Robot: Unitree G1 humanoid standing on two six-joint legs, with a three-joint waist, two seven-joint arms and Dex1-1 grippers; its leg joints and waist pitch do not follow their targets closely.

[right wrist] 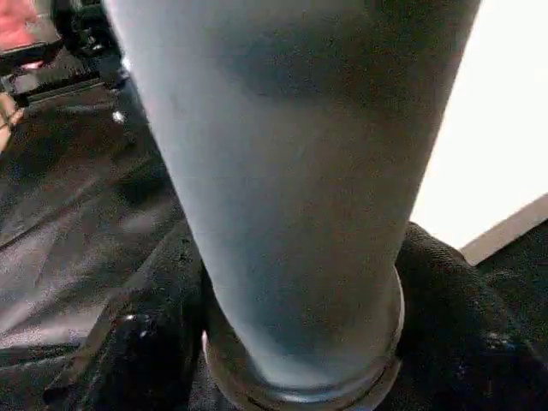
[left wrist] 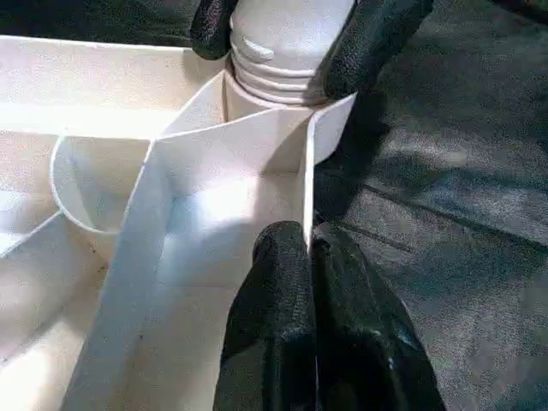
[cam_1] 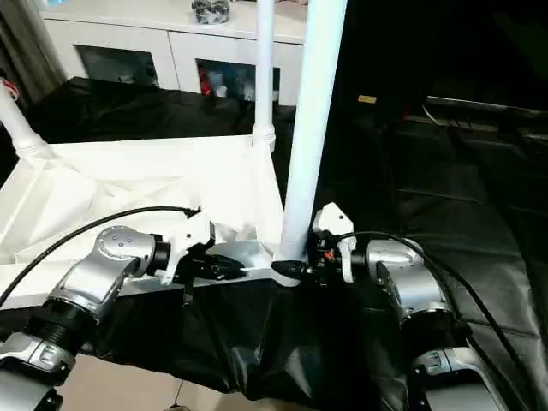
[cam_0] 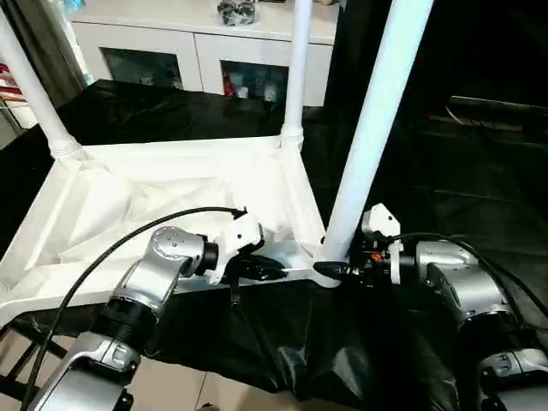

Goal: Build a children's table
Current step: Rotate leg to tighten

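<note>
Two grippers: left gripper (cam_0: 272, 272) pinches tabletop (cam_0: 128, 205) wall; right gripper (cam_0: 336, 271) clasps near leg (cam_0: 377, 128); cabinet (cam_0: 205, 51) behind.

Desk (cam_0: 479, 180) draped in wrinkled black sheet (cam_0: 282, 342), hanging loose over near edge. Directly on it: white tabletop (cam_0: 171, 201), upside down, ribbed underside up, near edge at desk's front edge. Three white legs (cam_0: 377, 128) upright in corner sockets. White cabinet (cam_0: 201, 43) behind desk.

The near leg (cam_0: 370, 137) standing in the tabletop (cam_0: 171, 205) corner socket runs out past the picture's top edge, as does the right one of the two farther legs, and the black fingers around its base hide the joint there.
</note>
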